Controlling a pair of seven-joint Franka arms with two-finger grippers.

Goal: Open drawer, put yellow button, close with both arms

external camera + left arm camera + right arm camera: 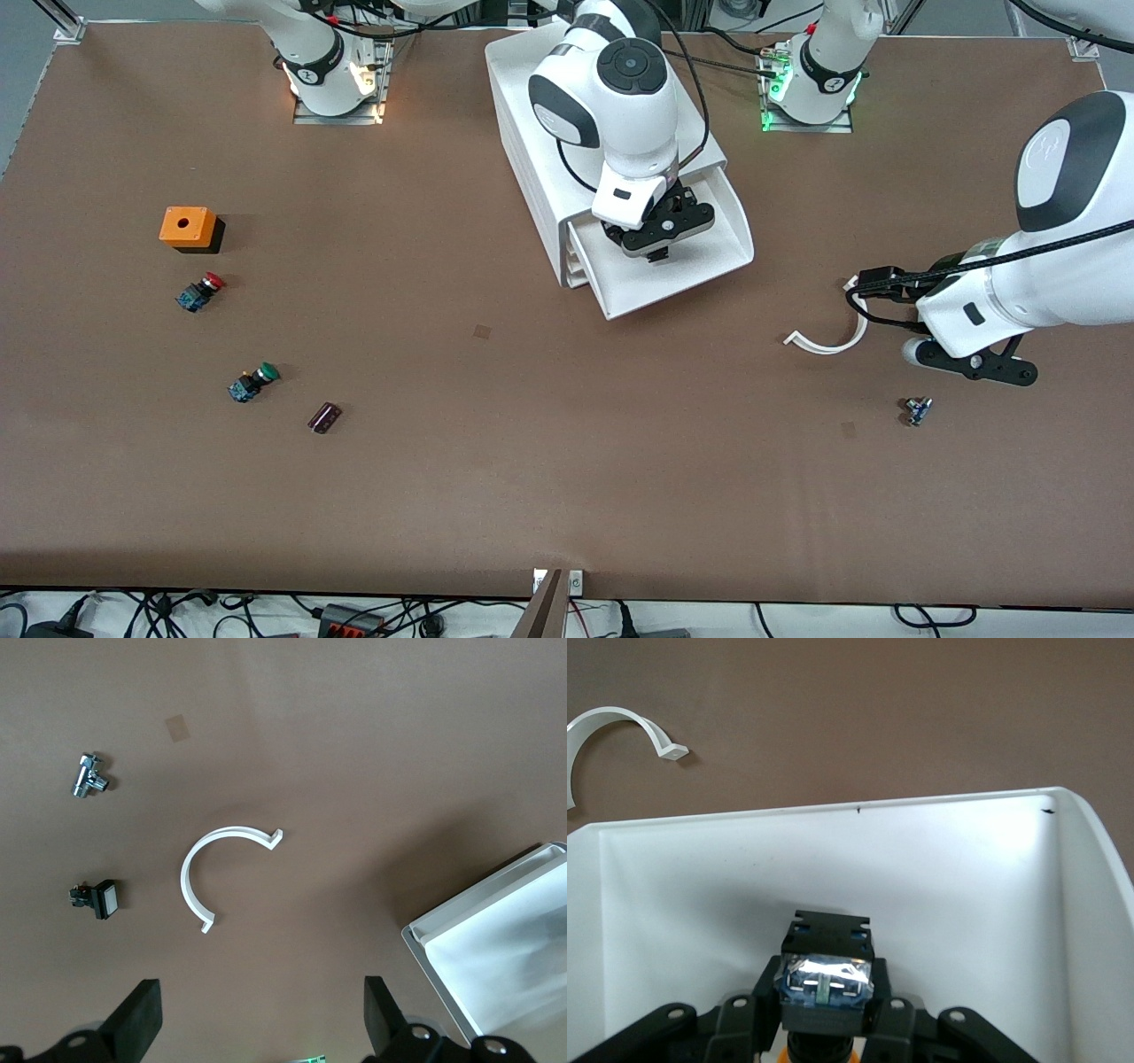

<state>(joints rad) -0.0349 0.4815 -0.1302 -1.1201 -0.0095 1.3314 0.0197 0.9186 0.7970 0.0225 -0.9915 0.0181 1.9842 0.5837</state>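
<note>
The drawer, the top one of the white cabinet, stands pulled out toward the front camera. My right gripper hangs over its white tray, shut on the yellow button. In the right wrist view the yellow button shows its dark blue-black body between the fingers, a sliver of orange cap below, with the drawer wall around it. My left gripper is open and empty, high over the bare table toward the left arm's end. Its fingers stand wide apart, and the drawer's corner shows at the edge.
A white curved clip lies between the drawer and the left gripper, with a small metal fitting and a black switch part close by. Toward the right arm's end lie an orange box, a red-capped button, a green-capped button and a dark cylinder.
</note>
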